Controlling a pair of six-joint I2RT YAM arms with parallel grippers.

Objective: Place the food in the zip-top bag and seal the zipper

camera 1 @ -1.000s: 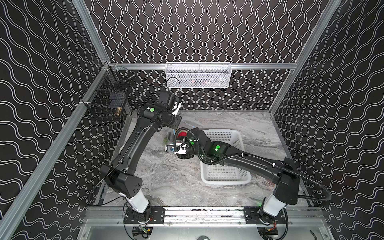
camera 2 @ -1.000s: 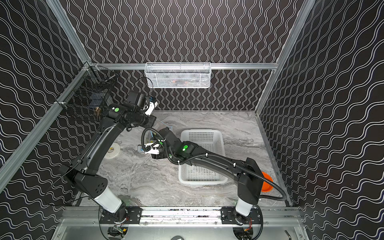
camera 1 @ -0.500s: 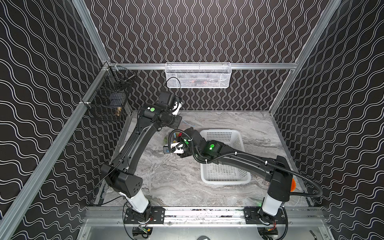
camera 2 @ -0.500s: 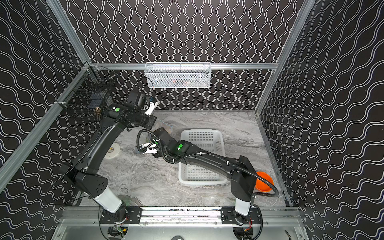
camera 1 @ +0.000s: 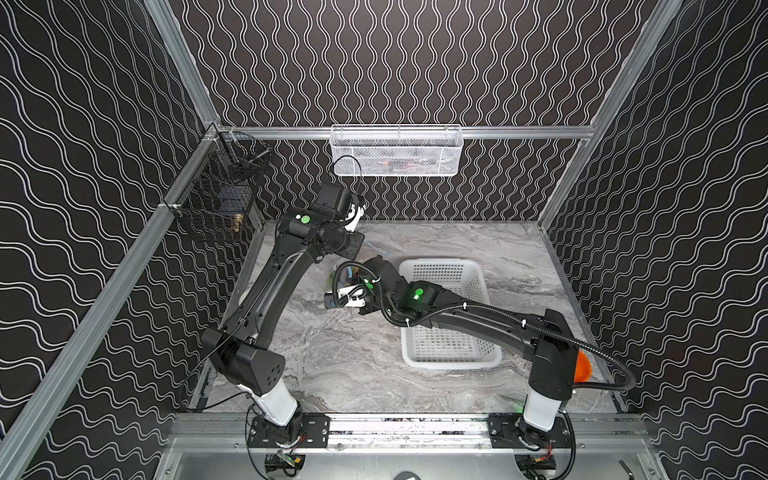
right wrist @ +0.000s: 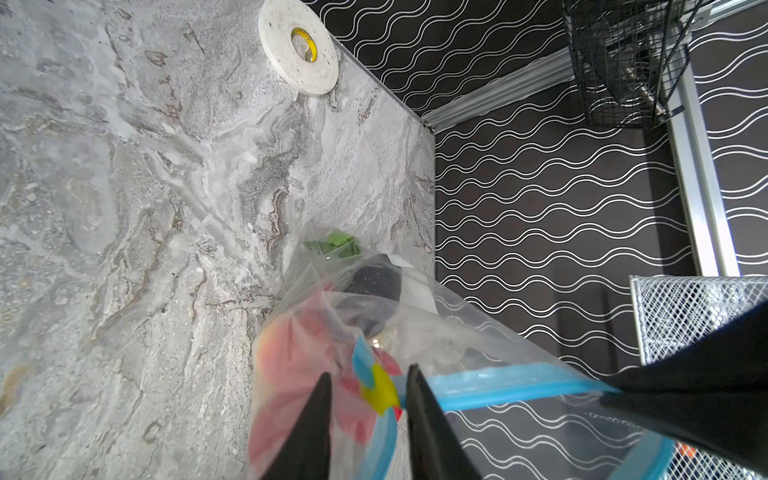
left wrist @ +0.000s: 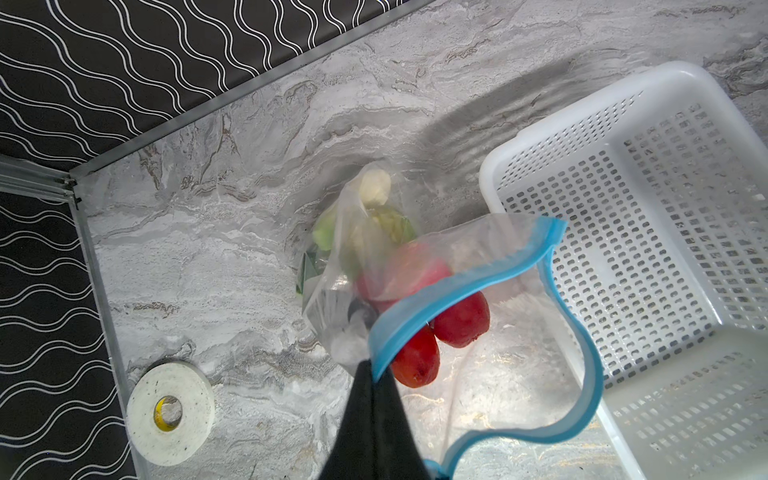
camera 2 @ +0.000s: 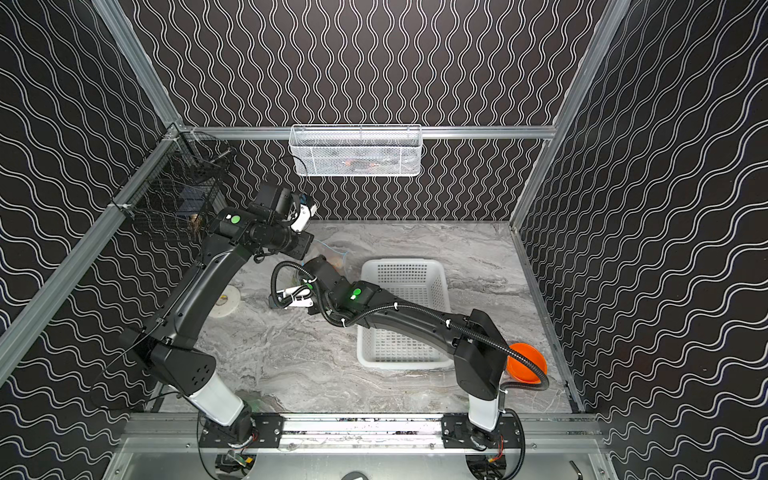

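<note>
Roll of tape (left wrist: 170, 413): lies flat on the surface (left wrist: 249, 187), far left, close to the wall.

Left fingers (left wrist: 370, 395): fully closed, pinching one end of the zipper (left wrist: 490, 276), the light-blue strip along the mouth.

Zip-top bag (left wrist: 357, 257): hangs from that pinch between the two arms. Its mouth gapes wide and its lower part reaches the surface, just beside the basket.

Food: inside the bag. Noted are two red fruits (left wrist: 461, 320), green cabbage (left wrist: 328, 232), white radish (left wrist: 374, 187), a green leaf (right wrist: 336, 245) and a dark item (right wrist: 374, 278).

Right fingers (right wrist: 419, 399): partly open, straddling the yellow slider tab (right wrist: 380, 392). One finger is right beside the tab and the other stands off with a visible gap, so nothing is clamped.

White basket (left wrist: 540, 137): stands right of the bag.

Orange vessel (camera 2: 525, 368): far right, partly hidden behind the right arm's base.
</note>
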